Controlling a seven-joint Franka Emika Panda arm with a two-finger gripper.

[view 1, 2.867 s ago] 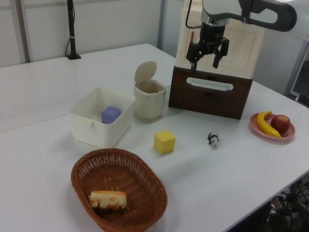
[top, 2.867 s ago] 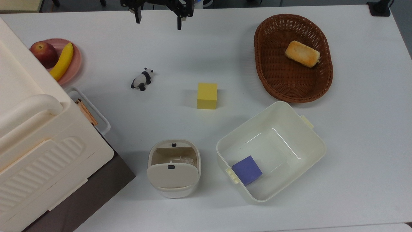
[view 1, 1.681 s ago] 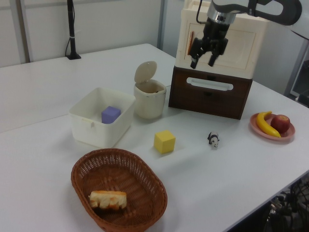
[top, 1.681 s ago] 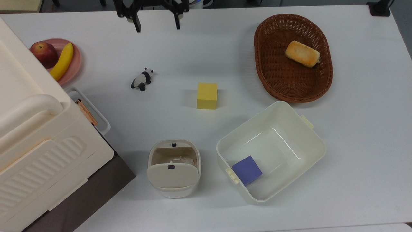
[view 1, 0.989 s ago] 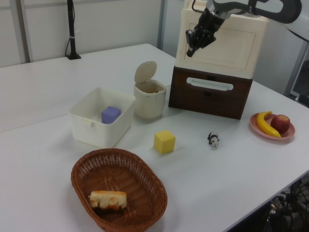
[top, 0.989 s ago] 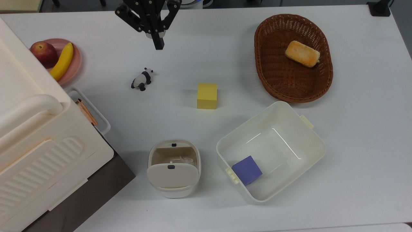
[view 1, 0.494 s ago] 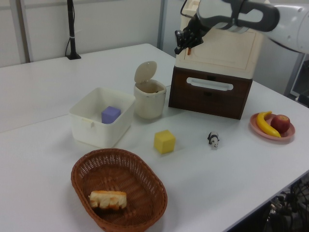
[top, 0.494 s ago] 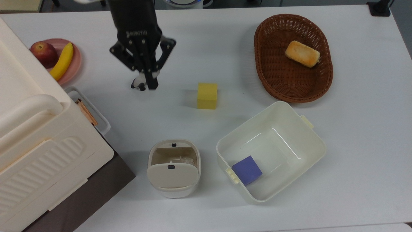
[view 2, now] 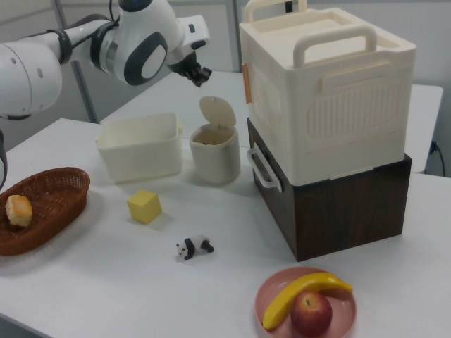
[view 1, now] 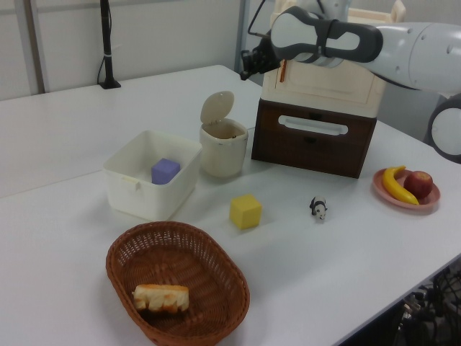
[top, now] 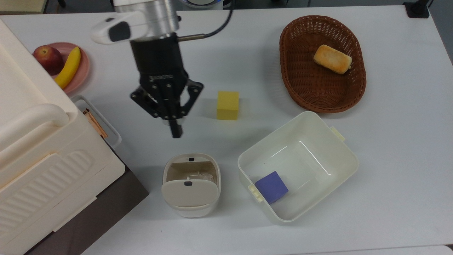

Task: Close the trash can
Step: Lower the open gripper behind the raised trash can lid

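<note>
From my seat the trash can reads as smooth cream plastic with a matt beige-grey lid, and the white tub beside it is glossier plastic that catches streaks of light inside. The basket is rough brown wicker, the yellow cube looks matt like foam, and the table is a smooth, pale, faintly sheened surface. I see the gripper in matt black, below a glossy white and silver arm, while the ribbed cream box is plastic on a dark wood-grain cabinet.

Text check: one line of small white lettering on the black body of the hand in the top view, not legible. No other labels, numbers or signs readable.
</note>
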